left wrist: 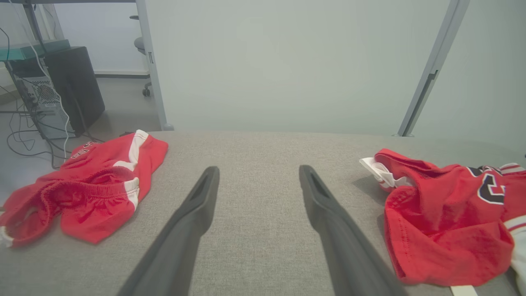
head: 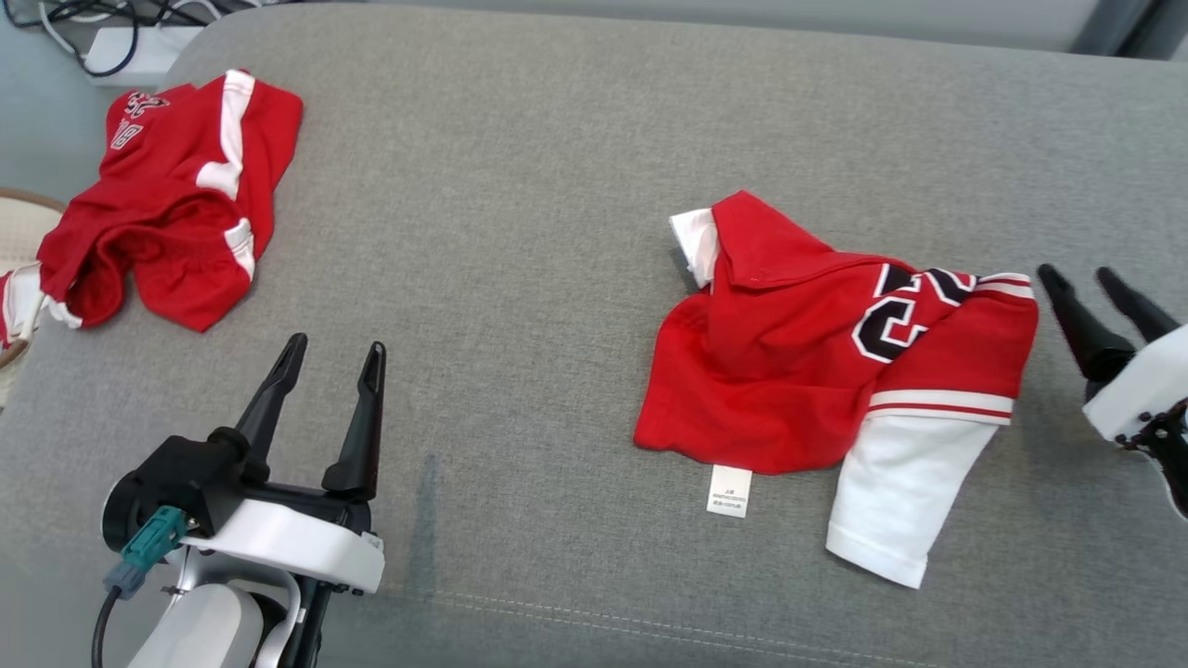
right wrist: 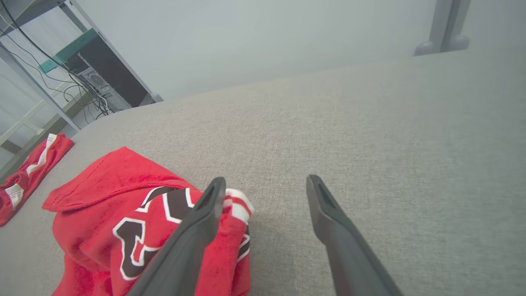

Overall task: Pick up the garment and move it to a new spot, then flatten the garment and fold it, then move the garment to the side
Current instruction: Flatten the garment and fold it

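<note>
The garment [head: 817, 371] is a red jersey with white sleeves and a black number, lying crumpled on the grey cushion right of centre; it also shows in the left wrist view [left wrist: 448, 222] and the right wrist view [right wrist: 123, 222]. My right gripper [head: 1081, 278] is open just right of the garment's edge, nothing between its fingers; its left finger [right wrist: 193, 234] overlaps the striped trim. My left gripper [head: 334, 357] stands open at the lower left, well apart from the garment, over bare cushion [left wrist: 259, 230].
Red shorts [head: 176, 195] with white stripes lie bunched at the cushion's far left corner [left wrist: 86, 189]. A wicker basket rim [head: 23, 204] sits off the left edge. Cables and a power strip [head: 130, 46] lie on the floor beyond. Bare grey cushion [head: 520, 186] spans the middle.
</note>
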